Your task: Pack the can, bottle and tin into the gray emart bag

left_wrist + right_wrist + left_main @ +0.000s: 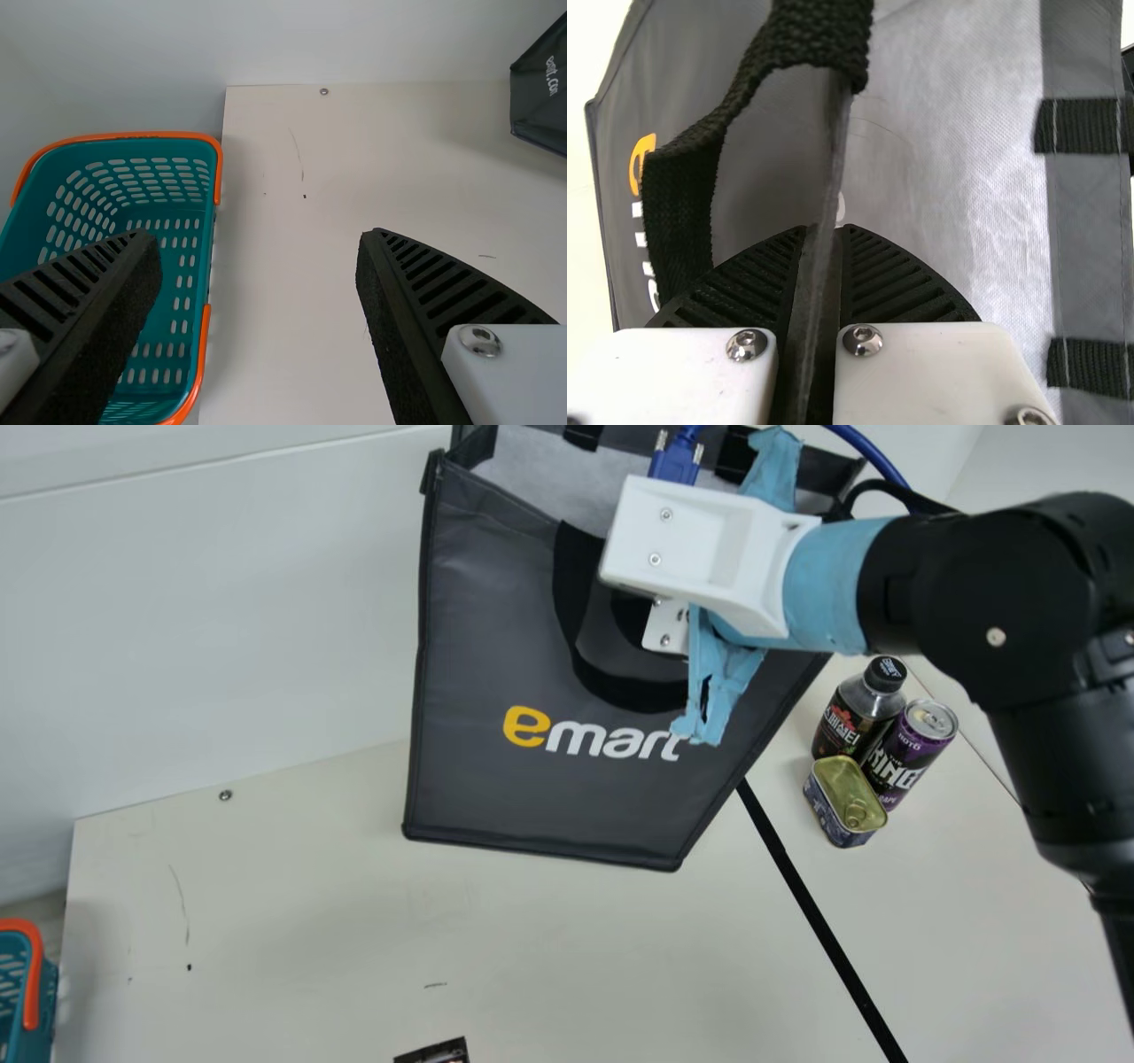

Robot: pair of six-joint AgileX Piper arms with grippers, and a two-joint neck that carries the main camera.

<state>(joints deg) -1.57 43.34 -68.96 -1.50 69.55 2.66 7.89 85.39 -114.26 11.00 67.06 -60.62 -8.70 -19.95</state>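
Note:
Over the bag's front side is my right gripper (669,624), its fingers hidden behind its white housing. The right wrist view shows that gripper (822,243) shut on the front rim of the gray emart bag (819,310). The bag (532,788) stands open at the top, its front facing the camera in the main view. Right of it, the bottle (850,713) and the can (908,753) stand side by side, with the tin (846,797) close in front of them. In the left wrist view my left gripper (259,239) is open with nothing between its fingers.
A teal basket (177,266) with orange handles sits beside the table's left edge. A black strip (819,908) runs across the table between bag and items. A dark printed object (438,1051) lies at the main view's bottom edge.

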